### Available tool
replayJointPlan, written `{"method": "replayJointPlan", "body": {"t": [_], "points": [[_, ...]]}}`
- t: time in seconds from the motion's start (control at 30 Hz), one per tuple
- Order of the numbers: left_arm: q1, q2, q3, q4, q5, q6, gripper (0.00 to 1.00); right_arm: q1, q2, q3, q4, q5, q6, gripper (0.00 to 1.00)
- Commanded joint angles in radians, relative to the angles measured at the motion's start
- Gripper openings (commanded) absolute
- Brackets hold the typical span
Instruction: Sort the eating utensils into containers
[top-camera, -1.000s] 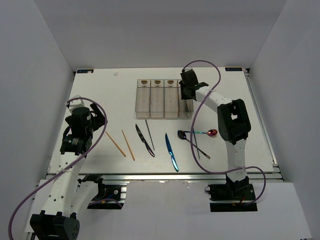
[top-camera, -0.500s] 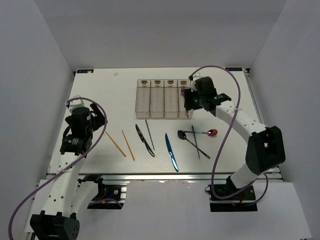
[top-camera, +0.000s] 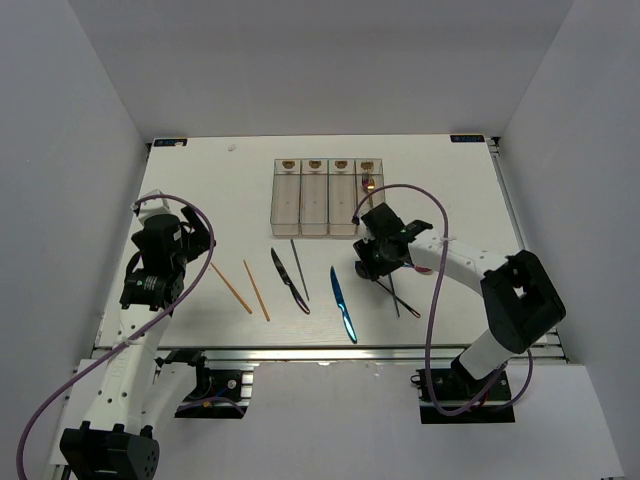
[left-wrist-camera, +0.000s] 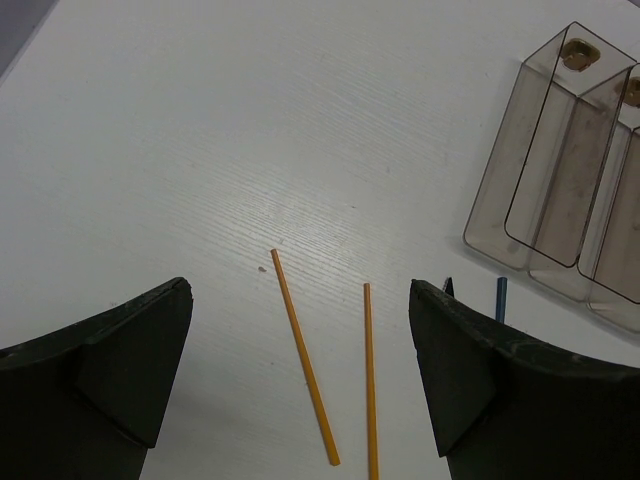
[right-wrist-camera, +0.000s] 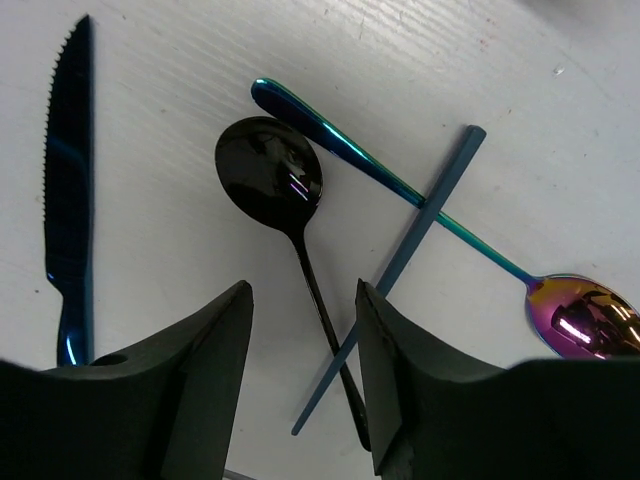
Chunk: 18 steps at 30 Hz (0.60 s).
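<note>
Four clear joined bins (top-camera: 315, 200) stand at the back centre; the rightmost holds a small pink-gold piece (top-camera: 368, 182). Two tan chopsticks (top-camera: 231, 288) (top-camera: 257, 290), a black knife (top-camera: 288, 280), a thin dark stick (top-camera: 299, 268) and a blue knife (top-camera: 343, 303) lie on the table. My right gripper (top-camera: 368, 262) is open and empty, low over a black spoon (right-wrist-camera: 270, 170), its handle between the jaws (right-wrist-camera: 302, 290). A dark blue stick (right-wrist-camera: 420, 230) and an iridescent spoon (right-wrist-camera: 585, 320) cross beside it. My left gripper (top-camera: 200, 240) is open above the chopsticks (left-wrist-camera: 303, 370).
The bins (left-wrist-camera: 560, 170) show at the upper right of the left wrist view, with knife and stick tips (left-wrist-camera: 500, 295) below them. The blue knife (right-wrist-camera: 70, 180) lies left of my right gripper. The table's front edge (top-camera: 330, 347) is close in front of the utensils.
My right gripper swung from the rightmost bin to the black spoon. A pink-gold piece now shows in that bin. The left arm has not moved.
</note>
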Motion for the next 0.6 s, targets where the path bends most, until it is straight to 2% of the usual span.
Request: {"method": "replayJointPlan", "body": {"t": [0.0,0.17,0.33,0.4,0.47,0.57], "points": [[-0.006,-0.013,0.004,0.016,0.016,0.01,0.98,0.011,0.04,0.008,-0.025,0.015,-0.034,0.5],[-0.009,-0.007,0.004,0.014,0.02,0.011,0.98,0.011,0.094,0.008,-0.016,0.016,-0.042,0.38],[-0.007,-0.012,0.002,0.016,0.02,0.011,0.98,0.011,0.129,0.005,-0.011,0.031,-0.052,0.34],[-0.009,-0.01,0.004,0.016,0.02,0.011,0.98,0.011,0.149,0.005,-0.011,0.009,-0.057,0.28],[-0.009,-0.01,0.004,0.014,0.019,0.011,0.98,0.013,0.163,0.002,-0.004,-0.024,-0.065,0.19],[-0.01,-0.012,0.004,0.014,0.017,0.011,0.98,0.024,0.172,0.001,0.004,-0.05,-0.072,0.12]]}}
